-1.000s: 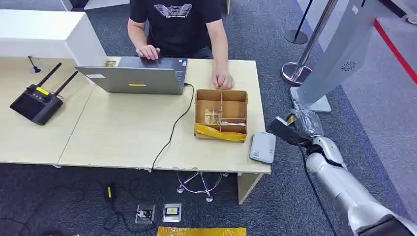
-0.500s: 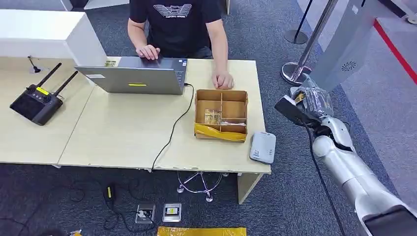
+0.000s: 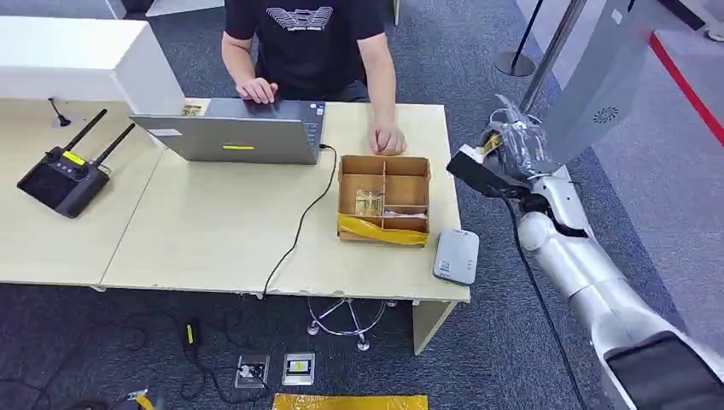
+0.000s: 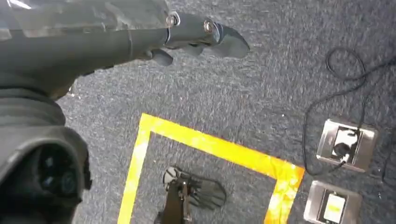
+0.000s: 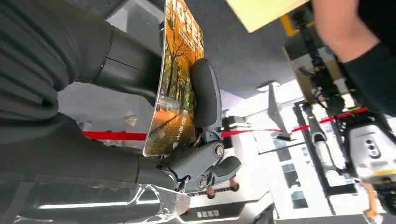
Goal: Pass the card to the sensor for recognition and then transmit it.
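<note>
My right hand is raised beside the table's right edge, level with the cardboard box. It pinches a card printed with orange autumn trees, thumb on one face and fingers on the other. The sensor, a flat grey-white reader, lies near the front right corner of the table, nearer to me than the hand and below it. A person's hand rests on the table just behind the box. My left hand hangs over the carpet, fingers stretched out with nothing in them.
A partitioned cardboard box with yellow tape stands left of the sensor. A laptop with a black cable and a black antenna controller lie further left. A grey kiosk and a stanchion stand right of the hand.
My right hand has risen with the card and swung away from me, then back left toward the table's right edge. The person and the table's things have not moved.
</note>
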You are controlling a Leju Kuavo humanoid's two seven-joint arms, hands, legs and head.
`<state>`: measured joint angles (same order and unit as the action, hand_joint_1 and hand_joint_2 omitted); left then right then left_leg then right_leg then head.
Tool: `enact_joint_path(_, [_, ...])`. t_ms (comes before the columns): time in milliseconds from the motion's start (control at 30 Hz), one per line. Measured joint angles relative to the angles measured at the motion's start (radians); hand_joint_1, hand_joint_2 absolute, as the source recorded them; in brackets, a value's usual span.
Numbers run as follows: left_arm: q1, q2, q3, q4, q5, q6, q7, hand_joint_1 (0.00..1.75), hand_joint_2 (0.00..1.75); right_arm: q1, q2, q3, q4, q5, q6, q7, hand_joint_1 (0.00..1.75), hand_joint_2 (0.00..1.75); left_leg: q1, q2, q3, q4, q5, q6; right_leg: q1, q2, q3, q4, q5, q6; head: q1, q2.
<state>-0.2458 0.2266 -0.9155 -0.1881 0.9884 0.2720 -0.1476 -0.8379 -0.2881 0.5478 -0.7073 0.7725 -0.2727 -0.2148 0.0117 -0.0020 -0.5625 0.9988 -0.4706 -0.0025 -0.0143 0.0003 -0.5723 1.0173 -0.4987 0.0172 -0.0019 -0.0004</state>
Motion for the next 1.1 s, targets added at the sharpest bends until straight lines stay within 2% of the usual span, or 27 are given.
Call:
enact_joint_path(333, [-0.016,-0.002,-0.015,0.000,-0.017,-0.001,0.011,0.00,0.00,-0.035,0.101,0.001,0.060,0.014,-0.006,0.007,1.75,1.75,0.000,0.000,0.000,0.000,0.000,0.000,0.000,0.000,0.000,0.000,0.000,0.000,0.000,0.000])
enact_joint_path(733, [-0.018,-0.002,-0.021,0.000,0.001,-0.019,0.026,0.00,0.00,-0.039,0.153,0.001,0.104,0.020,-0.007,0.014,1.75,1.75,0.000,0.000,0.000,0.000,0.000,0.000,0.000,0.000,0.000,0.000,0.000,0.000,0.000,0.000])
enact_joint_path(833, [-0.012,-0.005,-0.021,0.000,0.014,-0.074,0.067,0.00,0.00,-0.039,0.160,0.001,0.111,0.020,-0.007,0.016,1.75,1.75,0.000,0.000,0.000,0.000,0.000,0.000,0.000,0.000,0.000,0.000,0.000,0.000,0.000,0.000])
enact_joint_path(933, [0.003,-0.021,-0.021,0.000,0.020,-0.090,0.091,0.00,0.00,-0.040,0.168,0.001,0.118,0.020,-0.008,0.011,1.75,1.75,0.000,0.000,-0.001,0.000,0.000,0.000,0.000,0.000,0.000,0.000,0.000,0.000,0.000,0.000])
enact_joint_path(1033, [0.027,0.011,-0.023,0.000,0.019,-0.184,0.091,0.00,0.00,-0.040,0.168,0.001,0.125,0.020,-0.013,0.010,1.75,1.75,0.000,0.000,0.000,0.000,0.000,0.000,0.000,0.000,-0.001,0.000,0.000,0.000,0.000,0.000])
enact_joint_path(1100, [0.031,0.037,-0.024,0.001,0.019,-0.213,0.091,0.00,0.00,-0.040,0.169,0.001,0.128,0.020,-0.016,0.008,1.75,1.75,0.001,0.000,0.000,0.000,0.000,0.000,0.001,0.000,-0.001,0.000,0.000,0.000,0.000,0.000])
